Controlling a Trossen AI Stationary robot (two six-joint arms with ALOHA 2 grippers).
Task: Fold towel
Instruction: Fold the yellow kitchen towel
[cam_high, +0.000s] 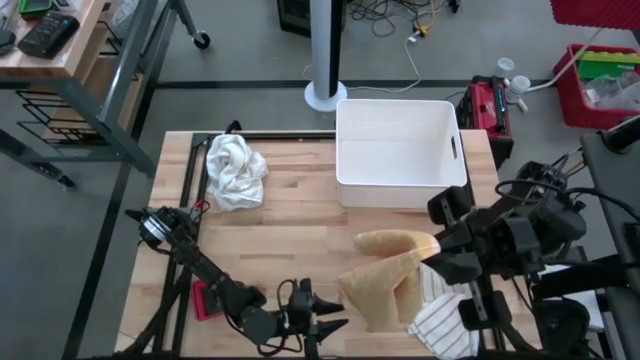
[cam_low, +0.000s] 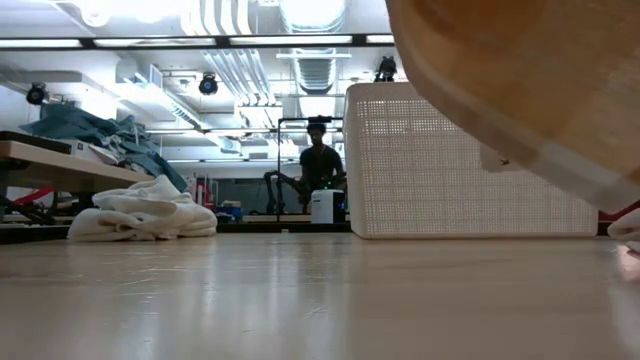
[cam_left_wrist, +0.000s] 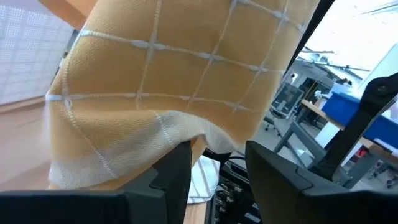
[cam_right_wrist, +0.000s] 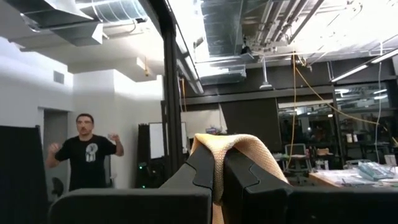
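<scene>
Risking a lost fold: right gripper (cam_right_wrist: 217, 165) clamped on orange towel (cam_high: 385, 280), left gripper (cam_high: 318, 312) agape, possibly snagging its hem.

Bin (cam_high: 397, 150) behind towel (cam_high: 385, 285), crumpled cloth (cam_high: 234, 171) left of bin

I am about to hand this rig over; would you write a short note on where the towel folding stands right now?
Right gripper: shut on the orange towel, holding one edge raised above the table.
Left gripper: open, raised well above the table near its near edge, right beside the towel's hanging corner, not gripping it.
Things: a striped white cloth lies under the orange towel; a crumpled white towel sits at the far left; the white bin stands at the far edge.
Done: one edge lifted.
Left: grasp the free corner, spread and fold.
</scene>
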